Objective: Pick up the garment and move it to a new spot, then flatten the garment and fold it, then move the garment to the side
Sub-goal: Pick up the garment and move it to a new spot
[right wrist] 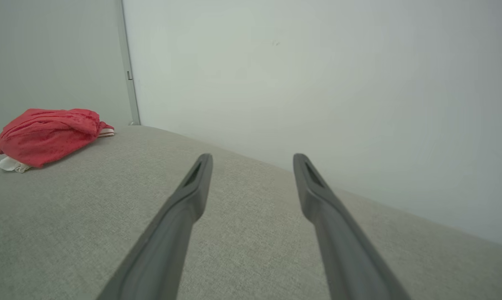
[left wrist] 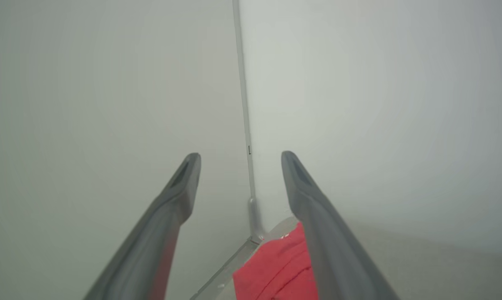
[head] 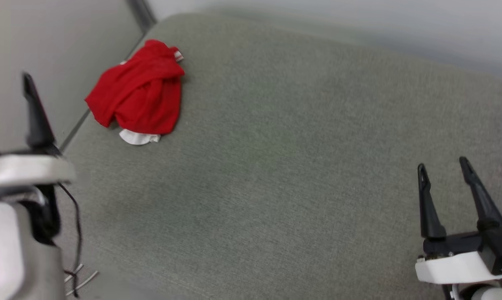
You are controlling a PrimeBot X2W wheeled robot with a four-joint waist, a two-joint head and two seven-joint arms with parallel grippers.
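The garment (head: 138,93) lies crumpled at the far left corner of the cushion (head: 297,146), beside the wall (head: 26,33). For a good pick-up, I think the left gripper (left wrist: 240,155) should come down on the high red fold in the middle, not on the thin white edge. Both grippers are open and empty: the left one points toward the wall corner, and the right gripper (head: 442,162) hovers over the cushion's near right, well apart from the garment.
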